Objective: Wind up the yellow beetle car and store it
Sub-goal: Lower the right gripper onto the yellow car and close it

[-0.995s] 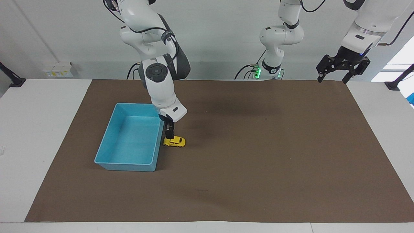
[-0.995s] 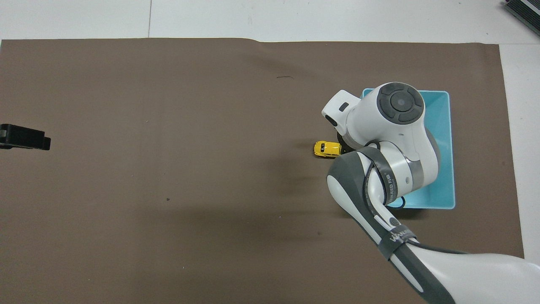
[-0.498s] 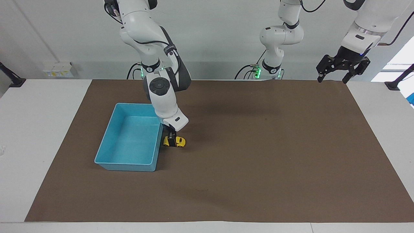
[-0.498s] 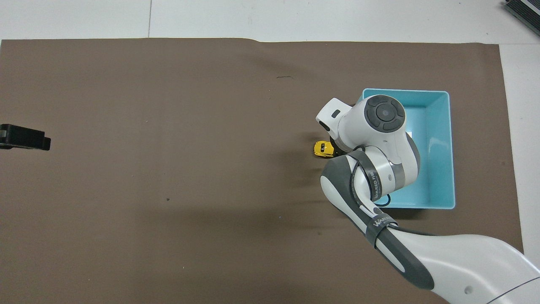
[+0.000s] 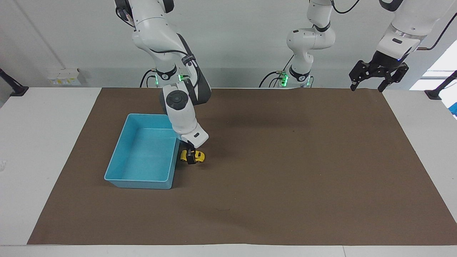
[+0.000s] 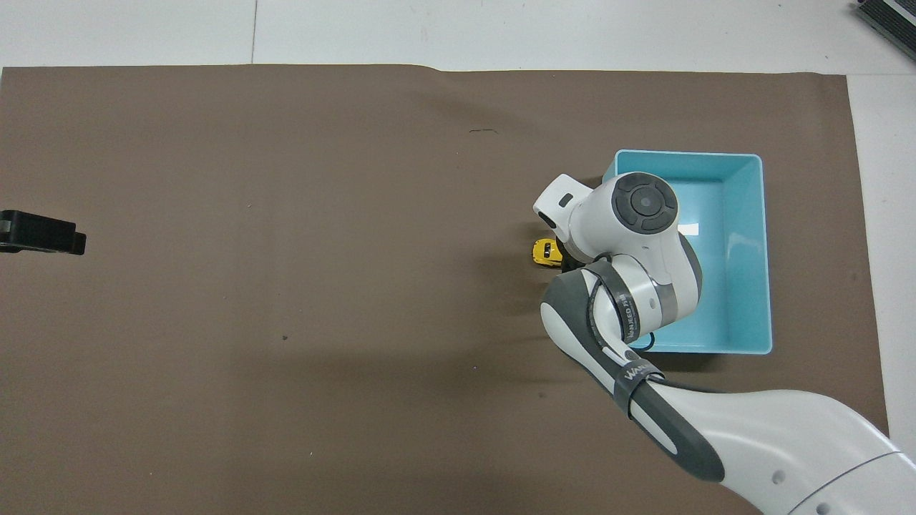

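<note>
So far nothing stored: yellow beetle car (image 5: pixel 192 156) sits on the brown mat, just beside the empty blue bin (image 5: pixel 117 171). Right pincer (image 5: pixel 191 159) is down astride the car, jaws wide, not clamped. Left pincer (image 5: pixel 377 76) waits spread wide over the worktop's edge. Grasp, wind-up, drop-in all pending.

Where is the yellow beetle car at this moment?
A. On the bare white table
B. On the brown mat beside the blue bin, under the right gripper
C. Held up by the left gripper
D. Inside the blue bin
B: the yellow beetle car sits on the brown mat beside the blue bin, with the right gripper down at it.
</note>
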{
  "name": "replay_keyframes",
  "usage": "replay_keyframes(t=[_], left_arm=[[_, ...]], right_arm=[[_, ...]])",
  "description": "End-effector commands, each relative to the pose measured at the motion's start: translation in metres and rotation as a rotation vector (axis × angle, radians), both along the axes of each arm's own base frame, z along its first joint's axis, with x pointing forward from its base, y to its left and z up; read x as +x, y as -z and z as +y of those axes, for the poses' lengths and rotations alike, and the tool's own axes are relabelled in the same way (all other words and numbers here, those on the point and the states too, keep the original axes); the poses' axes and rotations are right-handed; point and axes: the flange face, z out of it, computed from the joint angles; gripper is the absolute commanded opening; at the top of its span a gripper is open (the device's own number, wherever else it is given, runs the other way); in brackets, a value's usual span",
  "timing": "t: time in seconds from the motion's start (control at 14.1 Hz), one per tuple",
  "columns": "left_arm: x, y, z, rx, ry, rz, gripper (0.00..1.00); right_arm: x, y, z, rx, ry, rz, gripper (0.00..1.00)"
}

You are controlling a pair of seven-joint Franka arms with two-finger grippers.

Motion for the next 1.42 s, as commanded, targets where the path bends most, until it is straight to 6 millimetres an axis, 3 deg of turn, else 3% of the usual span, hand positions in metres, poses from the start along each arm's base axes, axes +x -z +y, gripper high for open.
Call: replay_keyframes(t=[0.0,0.5,0.64,0.92,1.14,1.35], left_arm=[[-0.007,-0.005,0.003,-0.009,0.004,0.004,1.00],[-0.007,-0.005,0.002,-0.009,0.005,0.004,1.00],[-0.007,-0.005,0.003,-0.009,0.004,0.004,1.00],[-0.007,-0.005,0.002,-0.009,0.005,0.004,1.00],[-0.007,-0.005,0.003,-0.009,0.004,0.004,1.00],[-0.007,-0.005,0.002,-0.009,0.005,0.004,1.00]], right_arm=[[-0.005,0.005,-0.003,-0.008,-0.035,-0.006,0.89],[-0.007,0.001,0.008,-0.009,-0.042,-0.010,0.15],[-0.004,-0.002,0.010,-0.010,-0.042,-0.007,0.02],[0.002,-0.025,0.027,-0.011,-0.030,-0.008,0.00],[0.005,-0.035,0.030,-0.011,-0.021,-0.011,0.00],[0.013,-0.057,0.033,-0.009,-0.006,-0.015,0.00]])
